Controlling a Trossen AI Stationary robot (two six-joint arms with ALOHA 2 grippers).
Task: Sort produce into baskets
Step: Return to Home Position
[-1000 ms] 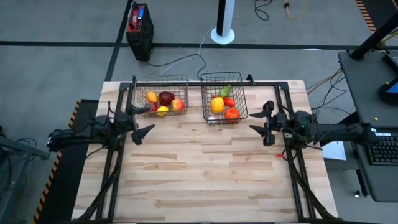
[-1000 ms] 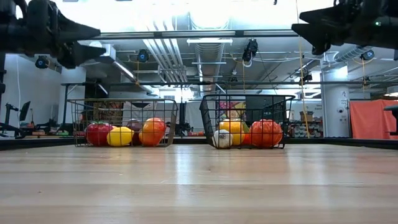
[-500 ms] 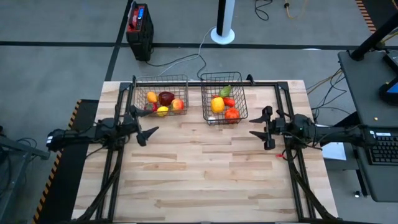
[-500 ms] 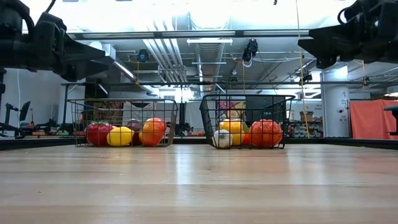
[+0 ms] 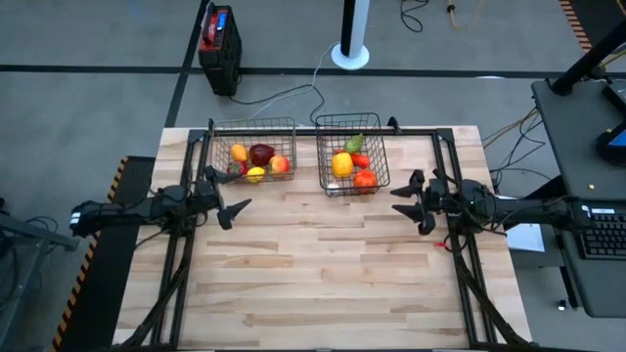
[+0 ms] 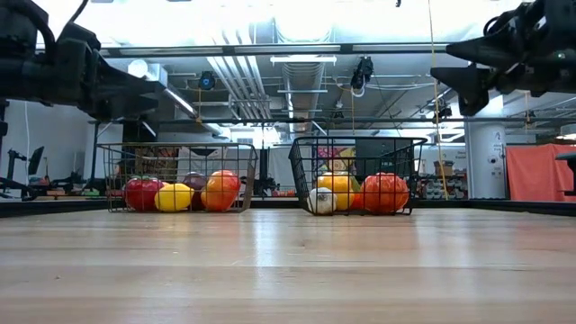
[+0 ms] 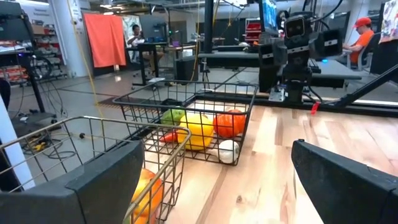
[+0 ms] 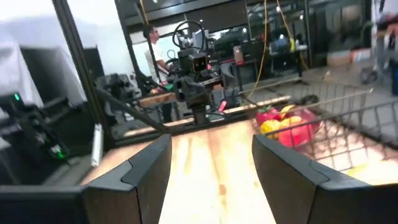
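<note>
left gripper (image 5: 230,192) fingers spread wide, holds nothing, just short of the left basket (image 5: 252,121) | right gripper (image 5: 406,203) half open, empty, beside the right basket (image 5: 352,116) | produce (image 5: 260,154) glossy, intact, heaped inside both baskets, beyond both grippers | judged: sorting complete, retreat leads away from baskets

— What is seen around the bench (image 5: 323,284)?
— A grey floor (image 5: 88,108) crossed by a dark line (image 5: 98,67); a white column base (image 5: 350,54) and a black case (image 5: 221,49) are set on the far side, a desk (image 5: 572,147) on the right.
— And beyond?
— Pipes (image 6: 301,76) are hung under a brightly lit ceiling (image 6: 270,18); an orange screen (image 6: 536,173) is stood far right.
</note>
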